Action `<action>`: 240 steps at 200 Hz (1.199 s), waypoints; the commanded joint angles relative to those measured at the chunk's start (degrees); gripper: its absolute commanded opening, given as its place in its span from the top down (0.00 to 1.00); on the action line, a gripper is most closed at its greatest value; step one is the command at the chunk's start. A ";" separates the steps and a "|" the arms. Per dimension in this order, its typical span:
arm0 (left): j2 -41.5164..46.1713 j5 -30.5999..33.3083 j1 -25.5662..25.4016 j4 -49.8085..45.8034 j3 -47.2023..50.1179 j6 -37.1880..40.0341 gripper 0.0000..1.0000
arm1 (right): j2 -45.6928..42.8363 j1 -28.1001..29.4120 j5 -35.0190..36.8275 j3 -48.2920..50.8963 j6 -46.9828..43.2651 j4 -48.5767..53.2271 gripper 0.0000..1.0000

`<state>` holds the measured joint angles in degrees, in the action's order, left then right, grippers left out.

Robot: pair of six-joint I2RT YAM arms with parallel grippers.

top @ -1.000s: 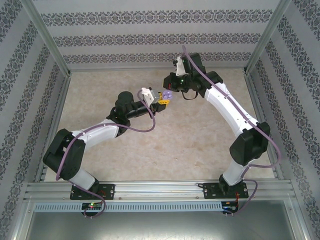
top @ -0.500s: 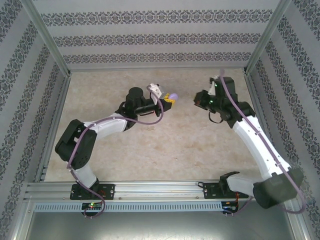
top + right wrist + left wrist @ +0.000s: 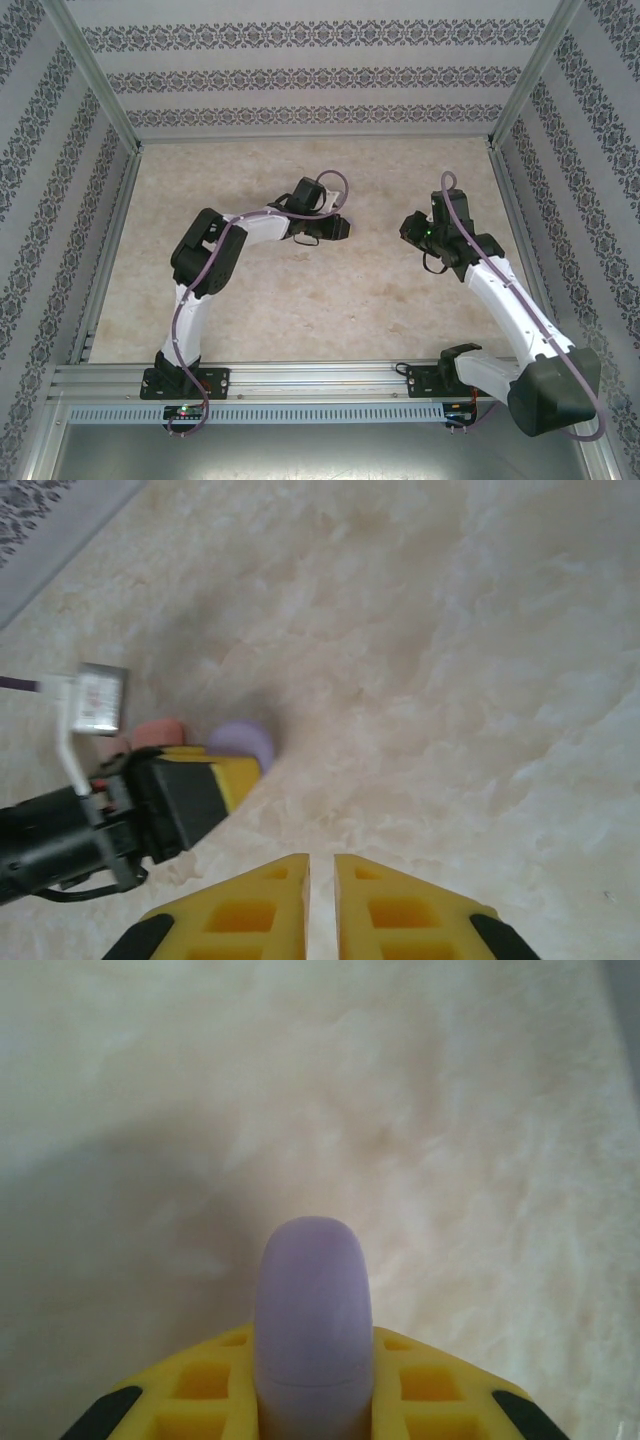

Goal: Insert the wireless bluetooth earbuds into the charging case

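My left gripper (image 3: 312, 1342) is shut on the purple charging case (image 3: 312, 1310), which stands out past the yellow fingers (image 3: 215, 1380). A thin seam runs across the case and its lid is down. The earbuds are hidden. From above, the left gripper (image 3: 345, 229) is at mid table, low over the surface. My right gripper (image 3: 405, 224) faces it from the right, a short way off. In the right wrist view the right gripper (image 3: 321, 865) has a narrow slit between its fingers with nothing in it, and the case (image 3: 243, 738) pokes from the left gripper (image 3: 232, 776).
Two blurred salmon-pink rounded shapes (image 3: 158, 730) lie on the marble-patterned table (image 3: 380, 300) just behind the left gripper; what they are I cannot tell. Patterned walls (image 3: 320, 80) and metal frame posts enclose the table.
The right arm has pulled back to the right, away from the case, and its jaws have parted a little. The left arm has folded and turned its gripper over, still holding the case.
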<state>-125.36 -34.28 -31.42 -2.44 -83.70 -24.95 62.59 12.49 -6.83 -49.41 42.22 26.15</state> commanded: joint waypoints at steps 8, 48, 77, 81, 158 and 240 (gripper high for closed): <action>-2.17 4.46 0.44 -13.20 -8.24 -1.74 0.94 | -1.96 -0.42 0.58 0.89 0.50 -1.63 0.77; -5.73 10.28 0.39 -26.24 -15.99 -0.60 0.41 | -3.79 -0.37 0.42 0.26 0.11 -0.40 0.42; -3.39 15.93 0.41 -32.52 -18.16 1.57 0.00 | -4.96 -1.09 0.15 -2.09 -0.97 2.14 0.12; -2.80 16.73 0.41 -33.37 -18.51 2.11 0.00 | -5.16 -1.22 0.15 -2.40 -1.23 2.43 0.07; 27.91 34.48 0.47 -23.30 -2.46 12.59 0.01 | -5.13 -4.82 23.49 -5.21 -14.60 3.15 0.02; 63.14 50.94 10.85 16.94 46.67 32.67 0.01 | 6.17 -6.21 36.79 20.80 -34.58 -47.61 0.02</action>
<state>-67.55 12.32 -26.85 3.09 -45.23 1.78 64.82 6.83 26.20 -32.88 14.33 -1.63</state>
